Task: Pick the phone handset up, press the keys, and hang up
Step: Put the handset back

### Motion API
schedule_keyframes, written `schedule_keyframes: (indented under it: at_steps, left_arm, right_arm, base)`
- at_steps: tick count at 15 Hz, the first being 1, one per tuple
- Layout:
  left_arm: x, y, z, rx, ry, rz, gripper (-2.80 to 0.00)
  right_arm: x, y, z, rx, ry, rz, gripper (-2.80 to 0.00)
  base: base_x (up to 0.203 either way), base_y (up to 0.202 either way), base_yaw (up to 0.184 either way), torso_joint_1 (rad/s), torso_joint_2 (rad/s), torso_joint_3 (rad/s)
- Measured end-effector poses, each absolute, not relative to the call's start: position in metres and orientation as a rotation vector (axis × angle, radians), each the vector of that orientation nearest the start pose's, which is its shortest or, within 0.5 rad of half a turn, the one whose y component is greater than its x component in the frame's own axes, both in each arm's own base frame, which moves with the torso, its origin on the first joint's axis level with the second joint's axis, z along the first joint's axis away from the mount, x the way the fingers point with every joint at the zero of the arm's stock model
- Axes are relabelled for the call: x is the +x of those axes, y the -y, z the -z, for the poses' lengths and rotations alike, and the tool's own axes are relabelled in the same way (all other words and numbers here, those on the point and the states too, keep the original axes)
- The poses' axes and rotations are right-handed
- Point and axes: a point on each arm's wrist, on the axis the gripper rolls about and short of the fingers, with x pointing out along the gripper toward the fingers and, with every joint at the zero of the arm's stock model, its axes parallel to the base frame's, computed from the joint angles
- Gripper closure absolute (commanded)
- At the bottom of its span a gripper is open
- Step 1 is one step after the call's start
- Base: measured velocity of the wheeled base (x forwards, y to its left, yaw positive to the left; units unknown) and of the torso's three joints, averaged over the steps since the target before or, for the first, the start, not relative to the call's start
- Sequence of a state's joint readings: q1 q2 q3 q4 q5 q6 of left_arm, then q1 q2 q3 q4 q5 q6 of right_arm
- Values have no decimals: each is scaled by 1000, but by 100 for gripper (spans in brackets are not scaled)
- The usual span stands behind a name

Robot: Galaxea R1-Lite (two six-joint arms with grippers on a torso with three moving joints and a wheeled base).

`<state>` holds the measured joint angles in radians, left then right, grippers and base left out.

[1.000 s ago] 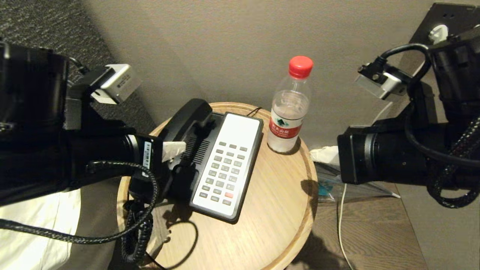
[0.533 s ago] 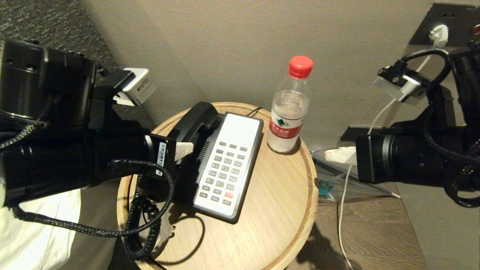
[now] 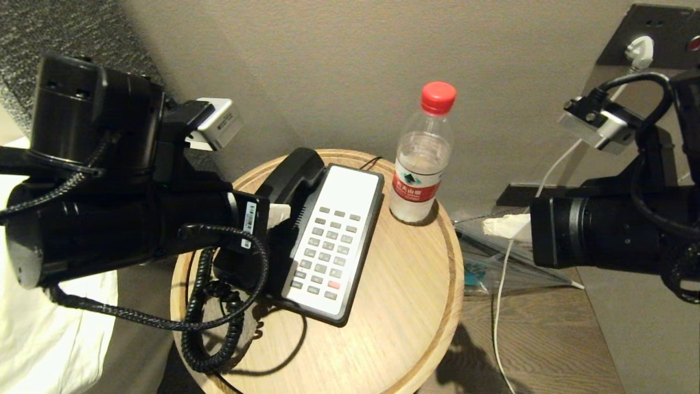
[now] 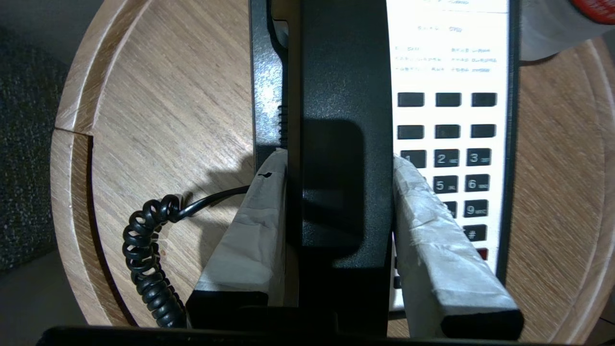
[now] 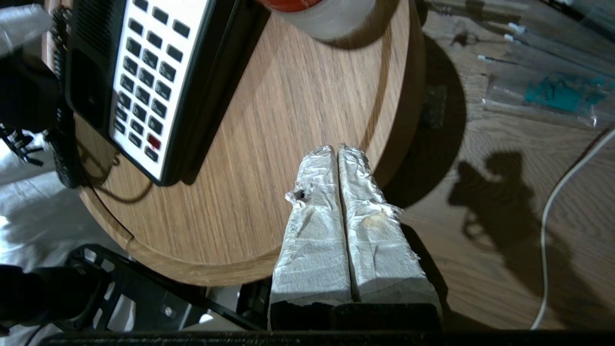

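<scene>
My left gripper (image 3: 278, 214) is shut on the middle of the black phone handset (image 3: 295, 174), which lies along the left side of the phone base (image 3: 353, 189). In the left wrist view both white-wrapped fingers (image 4: 432, 230) press the sides of the handset (image 4: 343, 96). Whether it rests in the cradle I cannot tell. The grey keys (image 3: 325, 246) and red button (image 3: 333, 285) sit uncovered in the white faceplate. The coiled cord (image 3: 210, 334) hangs off the table's left front. My right gripper (image 5: 336, 150) is shut and empty, past the table's right rim (image 3: 506, 225).
A water bottle (image 3: 422, 158) with a red cap stands on the round wooden table (image 3: 394, 328), just right of the phone's far end. On the floor to the right lie a plastic bag (image 3: 492, 271) and a white cable (image 3: 496, 328). White bedding (image 3: 44, 339) is at left.
My left arm has carried the handset rightward, closer over the phone base, and the cord has followed. My right arm has drawn back to the right, away from the table.
</scene>
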<state>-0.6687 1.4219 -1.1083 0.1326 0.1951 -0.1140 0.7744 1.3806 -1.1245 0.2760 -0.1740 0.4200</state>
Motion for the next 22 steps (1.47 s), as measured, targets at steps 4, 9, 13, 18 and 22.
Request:
schedule_keyframes:
  at_steps: [4, 9, 13, 18, 22]
  left_arm:
    - [193, 148, -266, 78, -454, 440, 0]
    - [197, 153, -257, 88, -485, 443, 0]
    - [202, 158, -252, 81, -451, 453, 0]
    - [204, 159, -247, 80, -455, 449, 0]
    - [204, 157, -255, 66, -417, 444, 0]
  right_arm:
    - [160, -147, -269, 154, -596, -458, 0]
    - [160, -144, -268, 156, -599, -459, 0]
    - [160, -144, -268, 156, -600, -460, 0]
    - [160, -144, -267, 156, -604, -467, 0]
    - [159, -144, -265, 151, -612, -465, 0]
  base:
    - [0, 0, 0, 0, 0, 0]
    - [0, 0, 0, 0, 0, 0]
    - [0, 0, 0, 0, 0, 0]
    - [0, 0, 0, 0, 0, 0]
    - [0, 0, 0, 0, 0, 0]
